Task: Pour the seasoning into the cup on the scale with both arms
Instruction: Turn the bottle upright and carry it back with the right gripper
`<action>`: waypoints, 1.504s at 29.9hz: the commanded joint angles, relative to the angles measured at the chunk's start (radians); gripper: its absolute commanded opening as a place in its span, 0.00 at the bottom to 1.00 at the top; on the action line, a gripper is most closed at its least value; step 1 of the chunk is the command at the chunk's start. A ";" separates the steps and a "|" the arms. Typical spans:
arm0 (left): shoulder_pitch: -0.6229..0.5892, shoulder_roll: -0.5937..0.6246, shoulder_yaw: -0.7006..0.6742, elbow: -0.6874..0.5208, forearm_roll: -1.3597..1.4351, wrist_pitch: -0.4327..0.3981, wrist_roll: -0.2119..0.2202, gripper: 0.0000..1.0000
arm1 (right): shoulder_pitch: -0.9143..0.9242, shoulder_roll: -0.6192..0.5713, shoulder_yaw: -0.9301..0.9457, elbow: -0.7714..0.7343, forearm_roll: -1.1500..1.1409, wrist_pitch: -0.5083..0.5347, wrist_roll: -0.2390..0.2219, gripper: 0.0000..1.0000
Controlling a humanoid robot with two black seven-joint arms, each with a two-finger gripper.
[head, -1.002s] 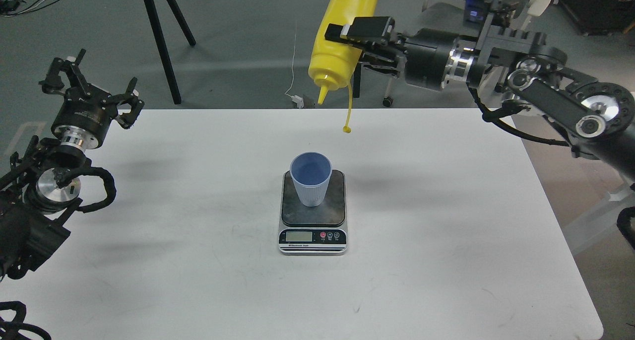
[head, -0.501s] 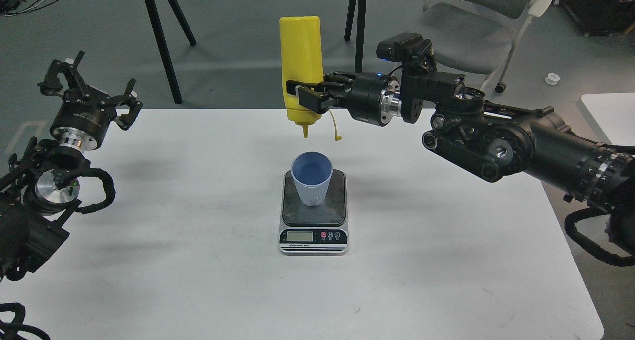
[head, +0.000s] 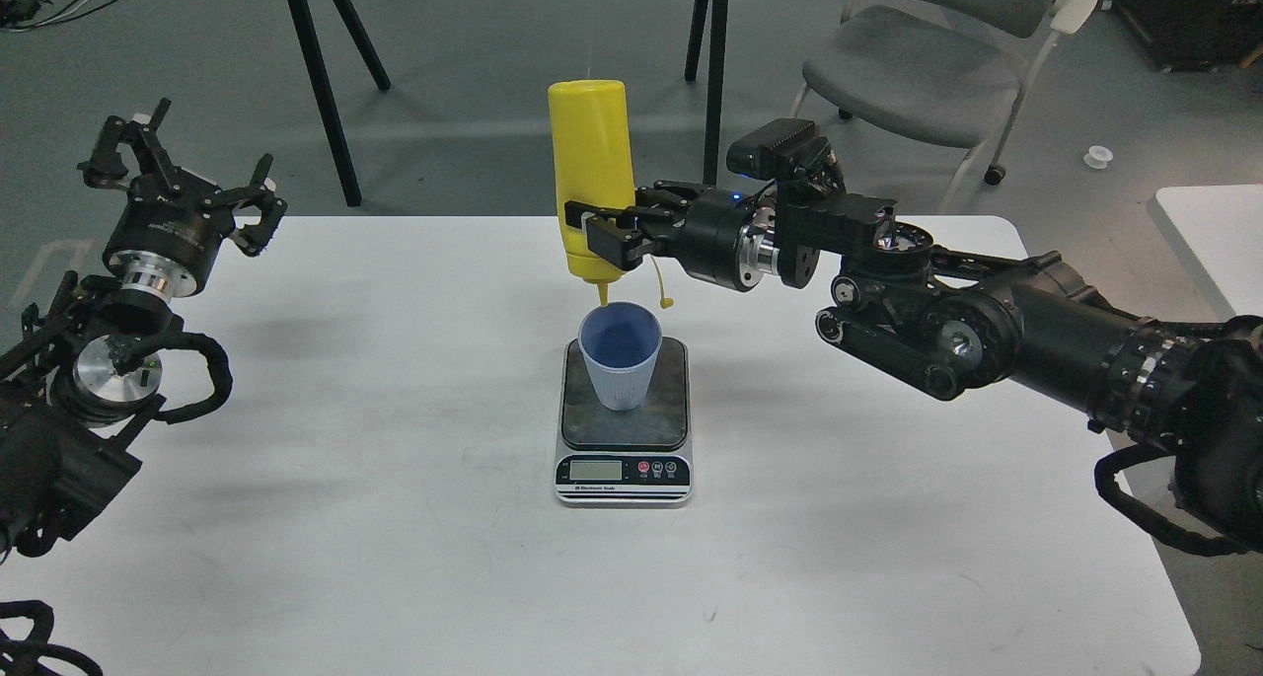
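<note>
The yellow seasoning bottle (head: 590, 168) hangs upside down, its nozzle just above the far rim of the pale blue ribbed cup (head: 619, 355). Its small tethered cap dangles beside the nozzle. My right gripper (head: 604, 237) is shut on the bottle's lower part, near the nozzle end. The cup stands upright on the dark platform of the small digital scale (head: 624, 429), in the middle of the white table (head: 395, 518). My left gripper (head: 183, 178) is open and empty, raised over the table's far left corner, far from the cup.
A grey chair (head: 918, 64) stands behind the table at the right. Black stand legs (head: 321, 84) rise behind the table at the left. A second white table edge (head: 1209, 232) shows at the far right.
My right arm has swung the upended bottle left and down, from high above the table's far edge to just over the cup. The left arm has not moved.
</note>
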 commanded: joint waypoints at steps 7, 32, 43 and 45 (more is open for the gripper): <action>-0.001 0.003 -0.003 -0.002 0.000 0.000 0.000 0.99 | 0.009 -0.056 0.051 0.054 0.067 0.029 0.003 0.46; -0.007 0.007 0.003 -0.002 0.000 0.000 0.002 0.99 | -0.344 -0.646 0.337 0.284 1.357 0.540 0.020 0.47; -0.001 0.007 0.012 -0.002 0.001 0.000 0.000 0.99 | -0.776 -0.495 0.607 0.281 1.695 0.540 0.044 0.45; -0.001 0.001 0.012 -0.003 0.001 0.000 0.000 0.99 | -0.845 -0.447 0.678 0.287 1.710 0.540 0.038 0.45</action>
